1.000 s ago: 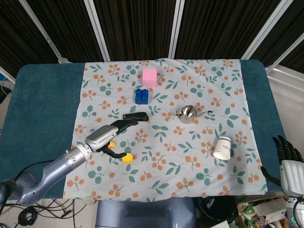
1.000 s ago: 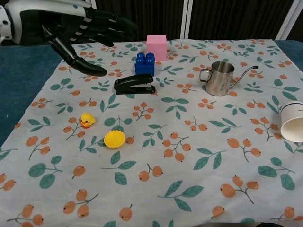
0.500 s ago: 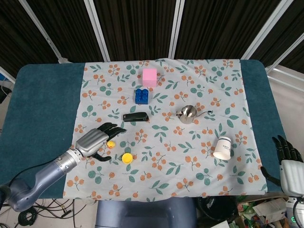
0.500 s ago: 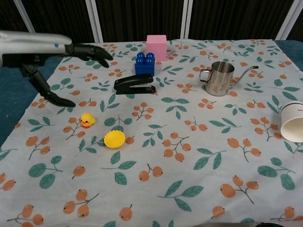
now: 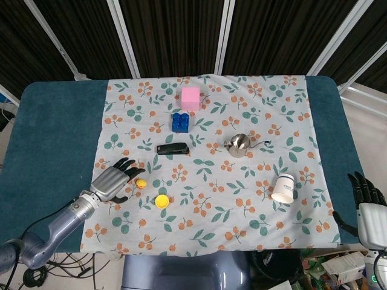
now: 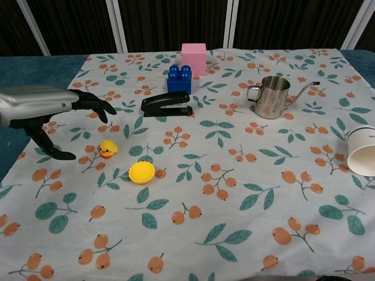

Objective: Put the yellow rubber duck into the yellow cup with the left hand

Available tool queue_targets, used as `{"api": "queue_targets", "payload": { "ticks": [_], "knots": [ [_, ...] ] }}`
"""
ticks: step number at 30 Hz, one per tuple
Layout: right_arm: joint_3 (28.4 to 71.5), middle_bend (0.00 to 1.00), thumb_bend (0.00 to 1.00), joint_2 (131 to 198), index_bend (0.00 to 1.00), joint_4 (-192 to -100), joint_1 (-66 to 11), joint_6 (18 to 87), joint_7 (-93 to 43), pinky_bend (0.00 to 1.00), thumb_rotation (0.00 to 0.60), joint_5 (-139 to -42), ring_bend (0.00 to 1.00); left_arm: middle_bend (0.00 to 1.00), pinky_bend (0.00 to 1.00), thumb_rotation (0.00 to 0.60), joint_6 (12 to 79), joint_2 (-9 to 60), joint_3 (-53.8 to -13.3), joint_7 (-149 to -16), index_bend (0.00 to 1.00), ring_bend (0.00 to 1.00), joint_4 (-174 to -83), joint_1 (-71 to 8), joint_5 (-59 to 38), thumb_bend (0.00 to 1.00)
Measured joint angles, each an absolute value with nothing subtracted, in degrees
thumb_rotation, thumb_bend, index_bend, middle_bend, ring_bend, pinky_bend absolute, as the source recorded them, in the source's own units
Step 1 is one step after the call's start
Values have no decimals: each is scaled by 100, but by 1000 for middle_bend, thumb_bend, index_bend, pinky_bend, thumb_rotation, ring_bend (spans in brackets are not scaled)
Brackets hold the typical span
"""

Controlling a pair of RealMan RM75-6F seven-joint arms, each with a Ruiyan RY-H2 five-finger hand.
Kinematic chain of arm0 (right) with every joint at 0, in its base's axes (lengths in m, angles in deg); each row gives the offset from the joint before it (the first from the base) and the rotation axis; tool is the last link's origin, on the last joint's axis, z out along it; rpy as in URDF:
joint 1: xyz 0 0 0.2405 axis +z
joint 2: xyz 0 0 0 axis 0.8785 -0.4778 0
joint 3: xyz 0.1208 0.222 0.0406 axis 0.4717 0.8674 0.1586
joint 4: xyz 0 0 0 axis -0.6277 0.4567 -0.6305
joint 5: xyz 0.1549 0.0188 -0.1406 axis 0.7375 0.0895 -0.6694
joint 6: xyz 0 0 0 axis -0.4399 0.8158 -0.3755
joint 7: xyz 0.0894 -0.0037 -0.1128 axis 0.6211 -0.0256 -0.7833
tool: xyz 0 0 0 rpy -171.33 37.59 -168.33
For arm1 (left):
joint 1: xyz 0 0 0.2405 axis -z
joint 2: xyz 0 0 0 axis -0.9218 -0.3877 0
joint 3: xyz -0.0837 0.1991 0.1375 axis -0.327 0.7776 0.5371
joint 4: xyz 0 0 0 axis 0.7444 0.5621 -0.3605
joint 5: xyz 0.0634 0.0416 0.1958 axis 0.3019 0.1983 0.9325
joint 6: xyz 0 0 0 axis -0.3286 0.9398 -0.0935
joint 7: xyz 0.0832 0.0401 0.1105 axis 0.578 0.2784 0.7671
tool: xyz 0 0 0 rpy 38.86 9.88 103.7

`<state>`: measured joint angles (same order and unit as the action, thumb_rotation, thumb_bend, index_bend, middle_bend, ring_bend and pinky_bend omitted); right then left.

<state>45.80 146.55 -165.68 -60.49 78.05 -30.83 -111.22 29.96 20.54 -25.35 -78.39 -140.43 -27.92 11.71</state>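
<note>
Yellow rubber duck [image 6: 107,148] sits on the floral cloth [image 6: 234,175], just at ten o'clock of the small yellow fluted cup [image 6: 141,172]. At nine o'clock of the duck, the left hand [image 6: 44,108] hovers, fingers spread, holding nothing. The right hand [image 5: 366,202] hangs off the table's edge, fingers apart, empty.

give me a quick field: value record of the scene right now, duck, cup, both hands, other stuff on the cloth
duck: yellow rubber duck upright on the floral cloth, not held
cup: yellow cup on the cloth, right of the duck and nearer the camera, empty
left hand: left hand open, fingers spread, just left of the duck, not touching it
right hand: right hand off the table's right edge, fingers apart, holding nothing
other items: black stapler, blue brick, pink block, steel pitcher, white paper cup on its side
</note>
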Motion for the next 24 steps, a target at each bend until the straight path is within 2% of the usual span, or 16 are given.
{"api": "queue_targets", "payload": {
  "ticks": [13, 24],
  "knots": [
    [4585, 32, 163, 14659, 67, -16562, -6040, 7778, -3088, 159, 600, -11098, 80, 290, 0, 600, 2899, 2938, -2579, -7959, 286, 0, -13046, -2723, 1087, 251],
    [4596, 32, 164, 14660, 67, -16556, -6035, 7753, -3096, 159, 600, -11051, 80, 380, 0, 600, 2928, 3199, -2621, -8113, 376, 0, -12687, -2643, 1127, 252]
  ]
}}
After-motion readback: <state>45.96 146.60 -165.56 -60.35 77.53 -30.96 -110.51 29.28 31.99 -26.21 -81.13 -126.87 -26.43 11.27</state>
